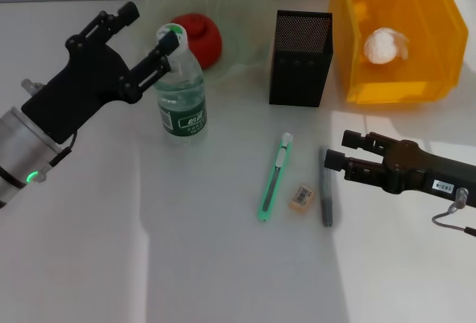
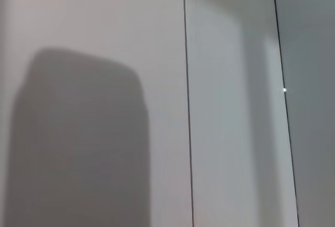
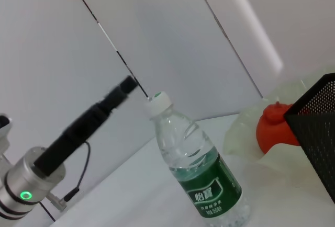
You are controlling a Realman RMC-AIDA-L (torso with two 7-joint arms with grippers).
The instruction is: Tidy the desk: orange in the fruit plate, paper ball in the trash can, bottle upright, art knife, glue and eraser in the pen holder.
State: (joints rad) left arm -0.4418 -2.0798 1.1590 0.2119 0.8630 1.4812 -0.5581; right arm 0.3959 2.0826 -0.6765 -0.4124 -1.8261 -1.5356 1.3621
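Note:
The clear bottle [image 1: 181,88] with a green label stands upright left of centre; it also shows in the right wrist view [image 3: 196,164]. My left gripper [image 1: 152,25] is open and empty, level with the bottle's cap and just to its left. The orange [image 1: 199,36] lies in the pale green fruit plate [image 1: 245,10]. The paper ball [image 1: 385,44] lies in the yellow trash bin [image 1: 416,77]. The green art knife [image 1: 274,176], the eraser [image 1: 301,196] and the grey glue stick [image 1: 326,189] lie on the table before the black mesh pen holder [image 1: 300,56]. My right gripper [image 1: 340,150] is open beside the glue's far end.
The left wrist view shows only a wall with panel seams. The white table [image 1: 149,248] has bare surface at the front left and front centre.

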